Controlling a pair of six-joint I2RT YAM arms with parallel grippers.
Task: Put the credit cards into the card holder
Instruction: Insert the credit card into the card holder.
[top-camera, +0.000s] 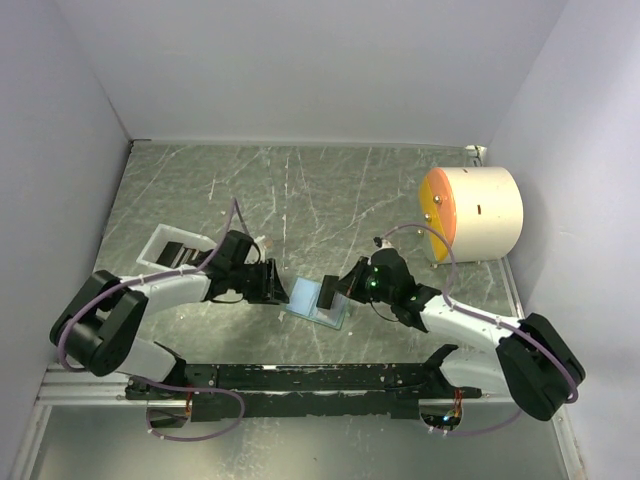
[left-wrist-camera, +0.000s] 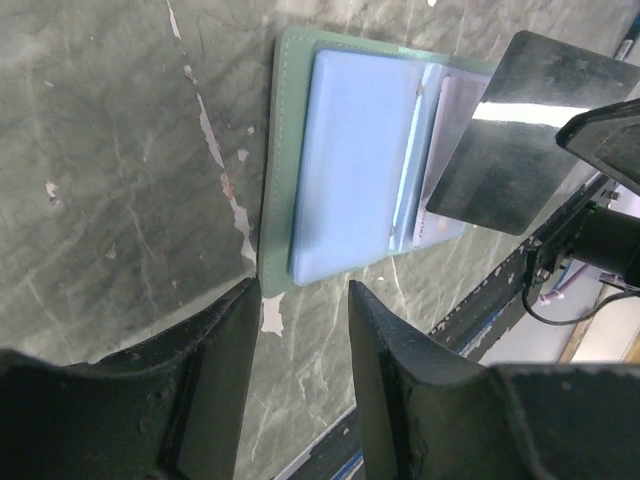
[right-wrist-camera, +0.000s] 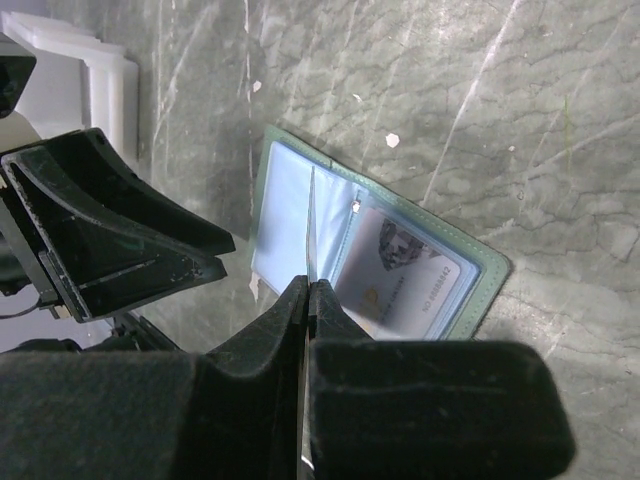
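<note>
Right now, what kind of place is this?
Probably a robot test booth: plain white walls box in a marbled green tabletop, and a left arm and right arm are bolted to a black rail at its near edge.

1. I am working in a lab-style robot test cell: bare white walls (top-camera: 300, 70) are boxing it in.
2. My left arm (top-camera: 165, 290) and right arm (top-camera: 465, 322) are sitting on a black rail (top-camera: 300, 378) along a grey-green marbled tabletop (top-camera: 330, 190).
3. Purple cables (top-camera: 236, 212) are looping off them.
</note>
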